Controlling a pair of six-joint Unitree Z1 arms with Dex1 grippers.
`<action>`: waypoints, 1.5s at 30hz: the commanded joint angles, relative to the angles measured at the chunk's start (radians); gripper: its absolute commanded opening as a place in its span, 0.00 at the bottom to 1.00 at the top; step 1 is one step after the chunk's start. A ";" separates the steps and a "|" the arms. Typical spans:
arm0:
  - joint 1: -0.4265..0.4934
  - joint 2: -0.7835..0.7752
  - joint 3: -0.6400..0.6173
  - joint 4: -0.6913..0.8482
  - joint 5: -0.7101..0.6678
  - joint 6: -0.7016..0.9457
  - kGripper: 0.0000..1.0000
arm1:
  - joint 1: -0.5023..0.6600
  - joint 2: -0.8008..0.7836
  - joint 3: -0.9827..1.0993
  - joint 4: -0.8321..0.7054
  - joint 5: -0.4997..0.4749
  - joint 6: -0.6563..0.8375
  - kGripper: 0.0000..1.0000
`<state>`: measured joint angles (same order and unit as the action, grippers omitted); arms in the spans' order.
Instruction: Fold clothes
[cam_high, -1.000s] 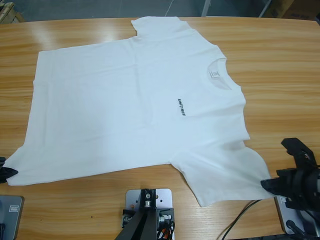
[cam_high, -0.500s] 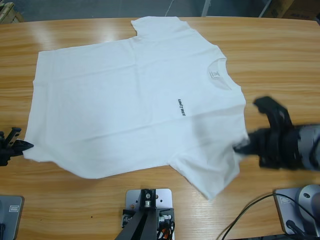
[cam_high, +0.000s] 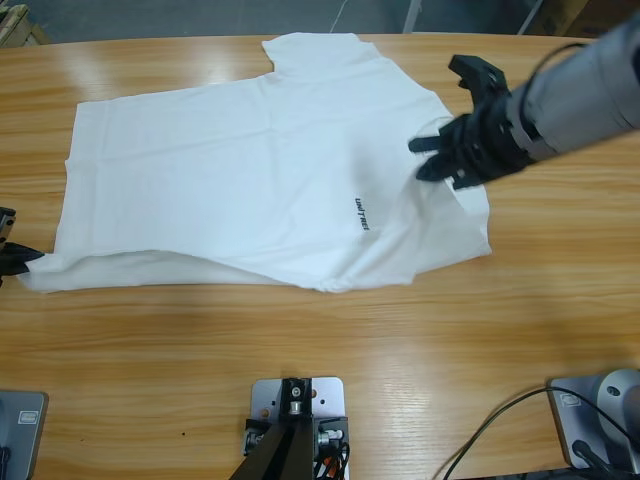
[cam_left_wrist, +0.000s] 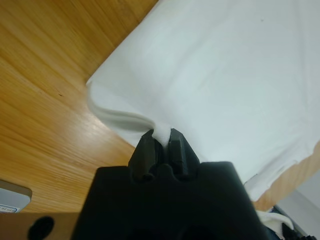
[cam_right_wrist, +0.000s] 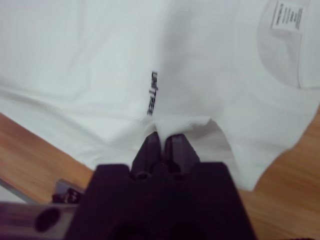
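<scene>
While the near long edge of the plain white short-sleeved cotton T-shirt (cam_high: 250, 170) lay doubled over itself on the long wooden counter (cam_high: 320, 360), both tools gripped cloth. The left tool (cam_left_wrist: 161, 139) sat low at the counter's edge, its jaws pinched tight on the hem corner, which rose in a small curled ridge. Farther across, the right tool (cam_high: 442, 158) hung above the chest area beside the collar, its jaws closed on a bunched fold of the shirt. I judged this the first lengthwise fold, with the near side being carried over the body; the next move would call for both tools to travel together toward the far edge, keeping the fold line straight, before letting go. From above, the left tool barely showed at the frame's edge, so its wrist view showed the pinch more clearly. The right wrist view revealed the neck label (cam_right_wrist: 287, 16) and dark chest lettering (cam_right_wrist: 152, 93) just past the jaws.
</scene>
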<state>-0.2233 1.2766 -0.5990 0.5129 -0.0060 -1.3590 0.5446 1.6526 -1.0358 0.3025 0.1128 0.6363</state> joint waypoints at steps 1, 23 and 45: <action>0.018 0.082 0.003 -0.013 0.001 0.012 0.00 | -0.118 0.163 -0.131 0.041 0.077 -0.036 0.00; 0.105 0.167 0.040 -0.039 -0.005 0.029 0.00 | -0.189 0.290 -0.249 0.109 0.099 -0.108 0.00; 0.117 0.115 0.067 -0.222 0.050 0.192 0.88 | -0.210 0.318 -0.297 0.062 0.107 -0.153 0.00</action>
<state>-0.1186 1.4110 -0.5629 0.3498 0.0331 -1.2680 0.3434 1.9154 -1.3232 0.3741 0.1997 0.4957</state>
